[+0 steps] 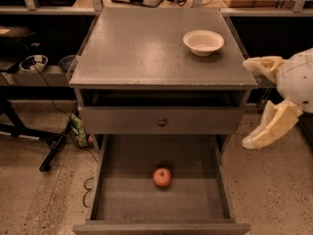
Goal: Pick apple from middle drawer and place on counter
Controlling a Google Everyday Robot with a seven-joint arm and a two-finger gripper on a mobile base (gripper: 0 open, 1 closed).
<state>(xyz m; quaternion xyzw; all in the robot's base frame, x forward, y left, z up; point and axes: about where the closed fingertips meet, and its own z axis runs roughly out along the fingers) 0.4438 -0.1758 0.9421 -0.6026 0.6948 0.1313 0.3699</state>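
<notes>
In the open drawer (122,197), the apple (162,177) sits alone near mid-floor, below the counter (142,48) where a bowl (203,42) stands right of centre. At far right the gripper (249,103) hangs beside the cabinet (122,119), fingers (271,127) spread and empty; I judge it should clear the drawer's right wall, descend straight over the apple and straddle it squarely before closing, lest it roll.
</notes>
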